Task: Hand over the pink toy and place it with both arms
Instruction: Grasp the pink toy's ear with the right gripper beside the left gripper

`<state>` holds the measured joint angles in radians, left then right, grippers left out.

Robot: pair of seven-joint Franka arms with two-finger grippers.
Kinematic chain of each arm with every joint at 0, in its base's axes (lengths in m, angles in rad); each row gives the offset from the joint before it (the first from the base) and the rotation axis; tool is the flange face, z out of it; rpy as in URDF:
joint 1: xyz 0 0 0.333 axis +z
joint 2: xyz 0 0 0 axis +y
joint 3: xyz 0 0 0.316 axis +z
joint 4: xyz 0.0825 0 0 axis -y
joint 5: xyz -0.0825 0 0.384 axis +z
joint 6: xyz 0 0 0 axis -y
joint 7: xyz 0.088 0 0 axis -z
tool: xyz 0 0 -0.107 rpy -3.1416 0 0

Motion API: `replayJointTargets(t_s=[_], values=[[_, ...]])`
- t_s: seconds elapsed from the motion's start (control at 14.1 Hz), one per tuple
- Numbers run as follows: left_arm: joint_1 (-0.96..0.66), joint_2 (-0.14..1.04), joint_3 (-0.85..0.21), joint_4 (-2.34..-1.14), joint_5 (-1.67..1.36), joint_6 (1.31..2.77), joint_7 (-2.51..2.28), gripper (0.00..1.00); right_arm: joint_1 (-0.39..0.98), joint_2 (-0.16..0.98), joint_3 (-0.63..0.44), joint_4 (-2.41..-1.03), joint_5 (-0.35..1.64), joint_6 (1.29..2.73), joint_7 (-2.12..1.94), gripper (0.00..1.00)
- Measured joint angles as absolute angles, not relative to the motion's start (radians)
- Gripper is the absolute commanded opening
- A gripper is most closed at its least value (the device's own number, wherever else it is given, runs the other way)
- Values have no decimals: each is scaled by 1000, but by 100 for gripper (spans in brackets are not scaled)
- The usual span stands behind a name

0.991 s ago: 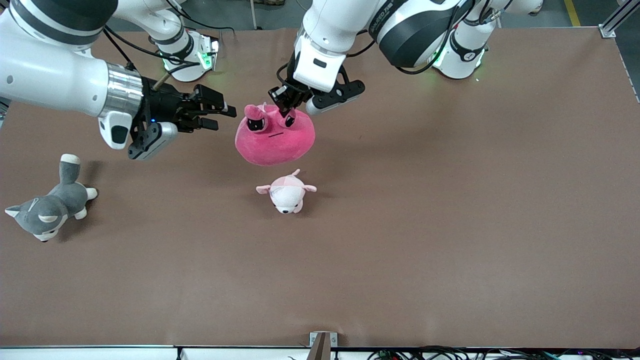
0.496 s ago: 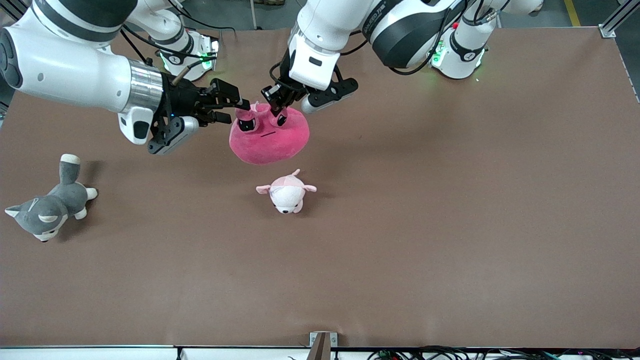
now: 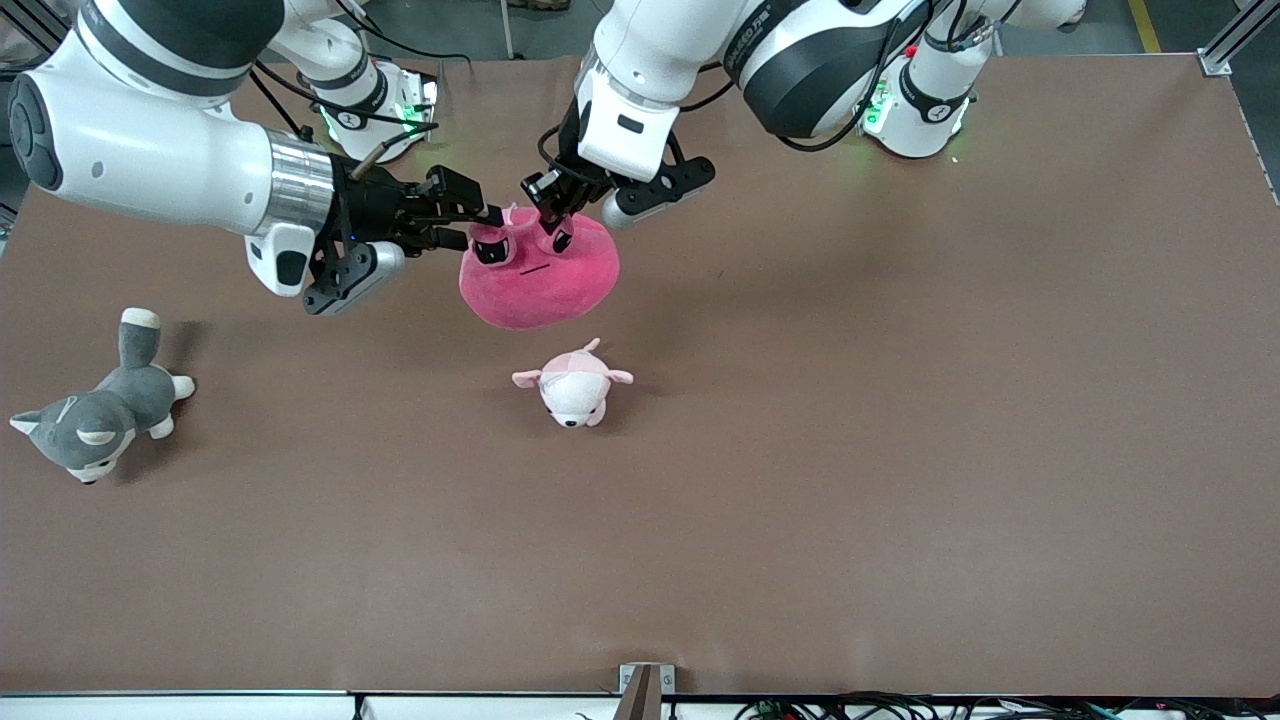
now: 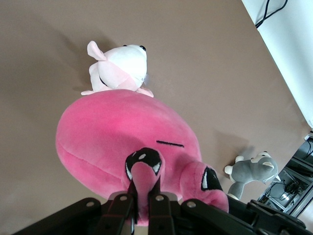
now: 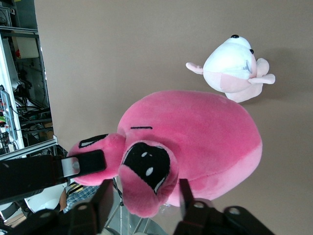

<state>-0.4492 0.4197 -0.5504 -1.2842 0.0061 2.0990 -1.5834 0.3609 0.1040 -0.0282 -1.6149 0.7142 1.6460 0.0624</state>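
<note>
while the left gripper (image 3: 553,215) pinches the pink toy (image 3: 540,275) aloft, the right gripper's (image 3: 478,225) fingers straddle its ear.

A brown table (image 3: 900,450) fills the view, grey floor (image 3: 480,25) showing along its upper edge.

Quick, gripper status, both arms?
Left gripper: shut on the pink toy, held above the table.
Right gripper: jaws open around the toy's ear flap, not clamped yet.
</note>
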Motion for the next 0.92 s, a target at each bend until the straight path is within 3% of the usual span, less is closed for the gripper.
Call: replayJointTargets(t_s=[0.14, 0.21, 0.35, 0.71, 0.78, 0.92], values=[[-449, 420, -550, -1284, 6, 2099, -1584, 0, 368, 109, -28, -1615, 714, 1654, 63, 54], [-449, 420, -550, -1284, 6, 2099, -1584, 0, 370, 114, -28, -1615, 714, 1656, 63, 47], [-451, 420, -550, -1284, 6, 2099, -1584, 0, 371, 119, -28, -1615, 714, 1657, 63, 4], [-453, 420, -550, -1284, 6, 2099, -1584, 1, 371, 120, -36, -1615, 714, 1657, 62, 0], [-454, 420, -550, -1284, 6, 2099, -1584, 7, 371, 120, -40, -1615, 714, 1657, 62, 0], [-454, 420, -550, -1284, 6, 2099, -1584, 39, 371, 120, -46, -1615, 714, 1657, 62, 0]])
